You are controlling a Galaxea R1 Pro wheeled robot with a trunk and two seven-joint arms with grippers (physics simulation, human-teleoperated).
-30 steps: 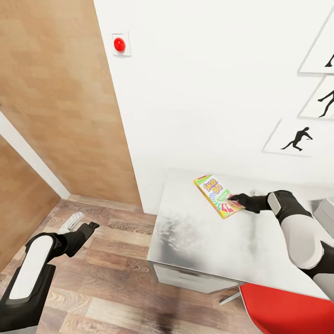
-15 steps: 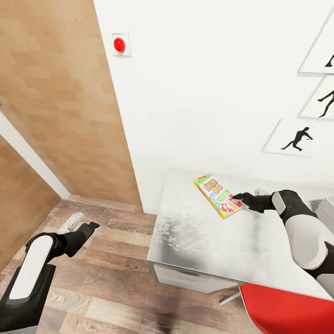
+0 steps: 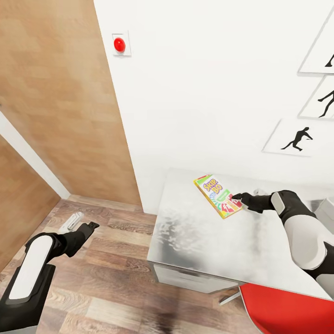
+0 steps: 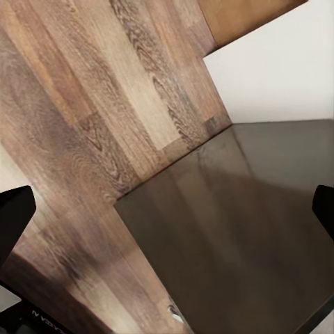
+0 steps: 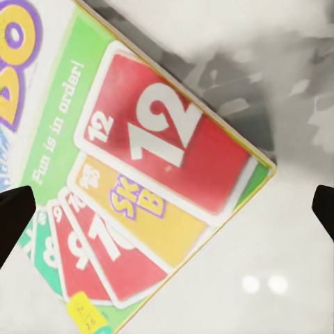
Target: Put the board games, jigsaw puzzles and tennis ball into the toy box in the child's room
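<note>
Pale grey and glossy, the bench [image 3: 208, 241] is carrying one board game [image 3: 218, 195], the yellow-green-red SKIP-BO box, lying flat near the wall end of the top. You are holding your right pincer [image 3: 236, 198] just over the box's near corner, fingers spread wide apart; in the right wrist view the two dark fingertips [image 5: 14, 219] are sitting at opposite edges with the printed red and yellow cards of the box [image 5: 139, 188] between them, nothing clamped. Whether the tips are touching the box, I cannot tell.

Your left pincer [image 3: 92, 226] is hanging out over the wood plank floor [image 3: 106, 269], well apart from the bench; its fingers are also standing apart and holding nothing, with a dark glossy panel [image 4: 236, 236] and floor planks lying below them in the left wrist view.

Around you: one red round button [image 3: 119, 44] is sitting on the white wall [image 3: 208, 93], three silhouette pictures [image 3: 297, 137] are hanging to the right, one red chair [image 3: 283, 311] is showing under the bench edge, and a wood-toned panel [image 3: 60, 102] is standing at the left
</note>
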